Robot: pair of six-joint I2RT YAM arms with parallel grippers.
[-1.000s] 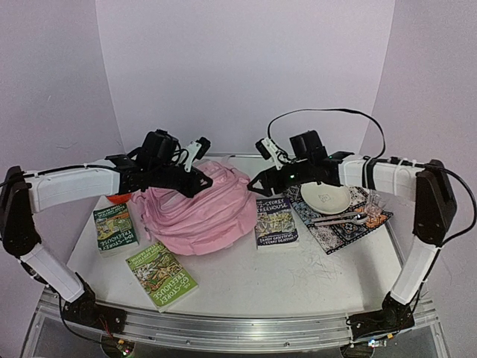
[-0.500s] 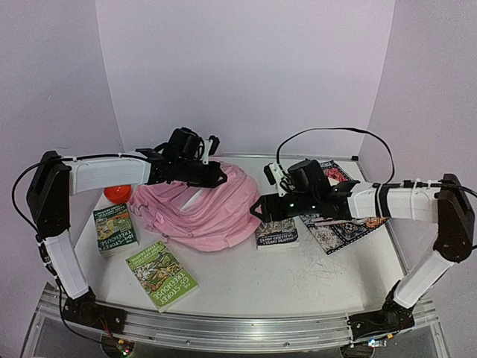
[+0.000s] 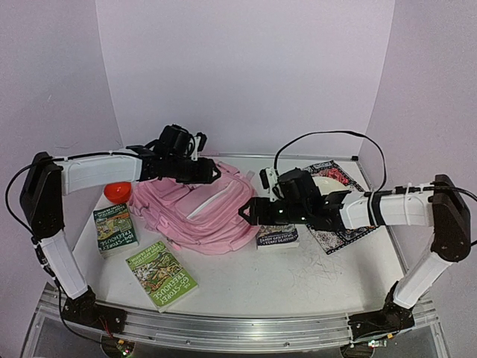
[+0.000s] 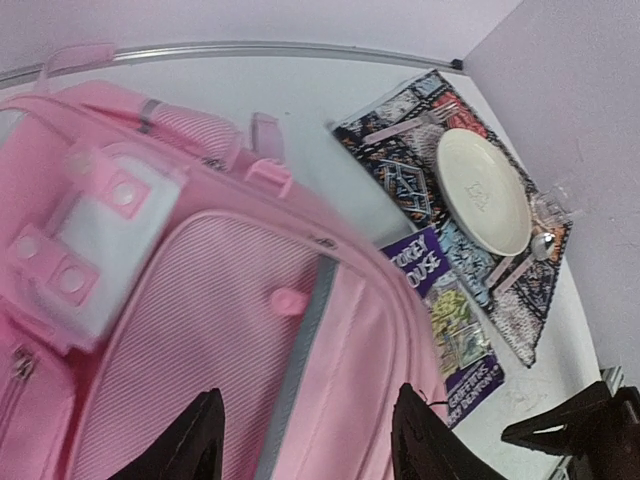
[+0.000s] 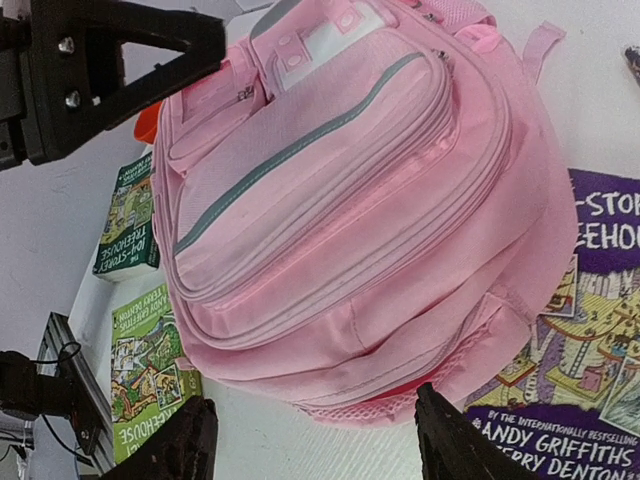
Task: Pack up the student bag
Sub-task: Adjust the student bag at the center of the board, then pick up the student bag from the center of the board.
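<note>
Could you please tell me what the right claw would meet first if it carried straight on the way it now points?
Probably the student bag: the open right claw points at its side with nothing between them, though depth is unclear.

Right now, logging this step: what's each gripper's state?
Left gripper: open, holding nothing, above the bag.
Right gripper: open, holding nothing.

Pink student bag flat, front up, mid-table.
</note>
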